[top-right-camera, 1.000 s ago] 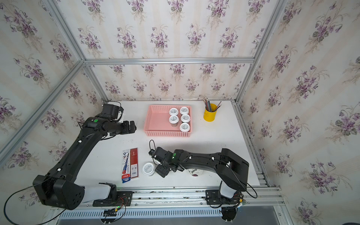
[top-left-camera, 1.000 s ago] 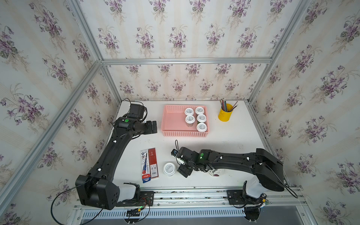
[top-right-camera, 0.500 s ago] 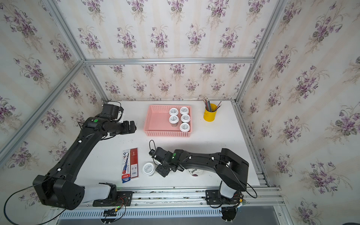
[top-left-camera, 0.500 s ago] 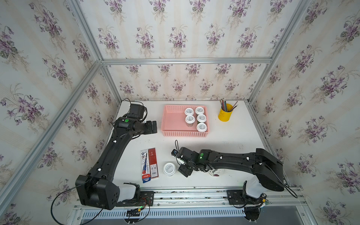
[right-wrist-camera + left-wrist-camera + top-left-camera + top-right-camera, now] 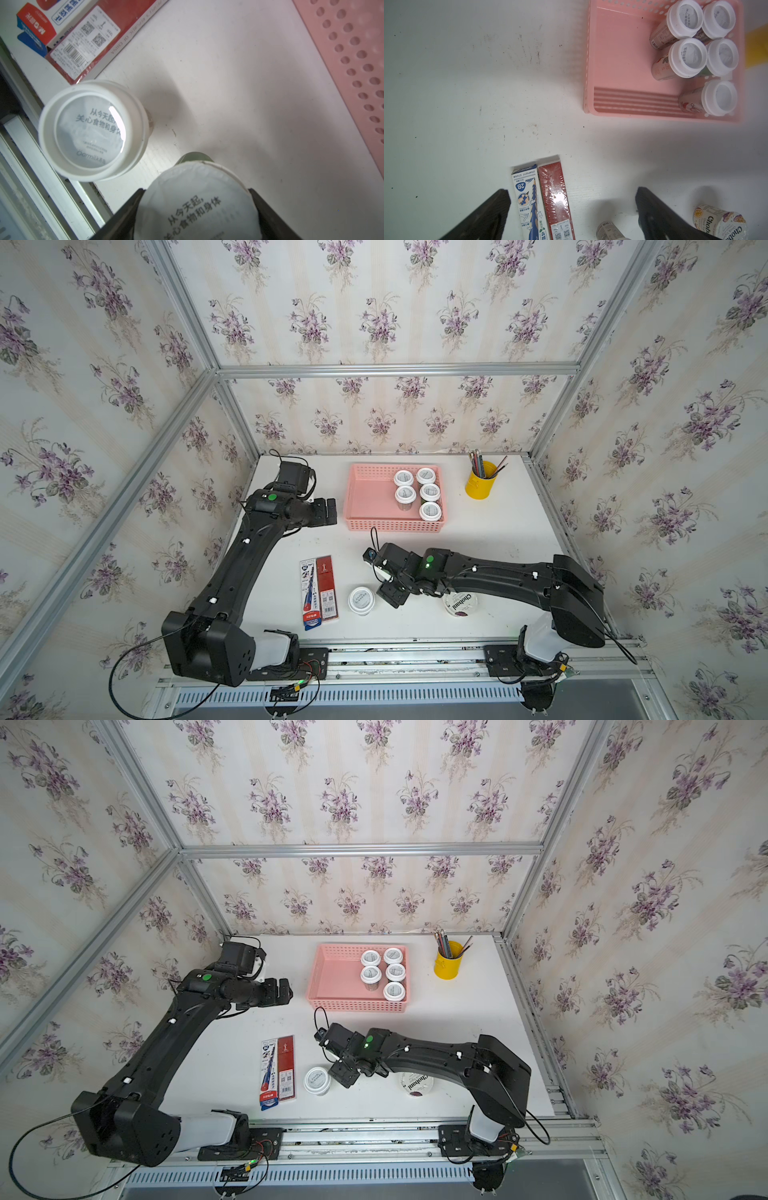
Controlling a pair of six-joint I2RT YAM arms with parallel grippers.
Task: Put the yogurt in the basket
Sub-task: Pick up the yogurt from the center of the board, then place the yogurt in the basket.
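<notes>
The pink basket [image 5: 370,497] [image 5: 336,977] [image 5: 623,62] holds several white-lidded yogurt cups [image 5: 417,493] along its right side. My right gripper [image 5: 390,594] [image 5: 195,190] is near the table's front, shut on a small foil-topped yogurt cup [image 5: 199,207] with a finger against each side of its rim. From above the gripper hides that cup. Another small yogurt cup [image 5: 360,600] [image 5: 91,131] stands free just left of it. The Chobani cup [image 5: 462,605] [image 5: 720,225] lies partly under the right arm. My left gripper [image 5: 330,510] [image 5: 572,190] hangs open and empty beside the basket's left wall.
Two flat pencil boxes [image 5: 319,592] [image 5: 542,203] lie side by side left of the free cup. A yellow pencil cup [image 5: 481,485] stands at the back right. The metal front rail [image 5: 395,659] runs close in front of the free cup.
The right gripper's jaws have narrowed onto the foil-topped cup. The right arm has lifted a little; the left has not shifted noticeably.
</notes>
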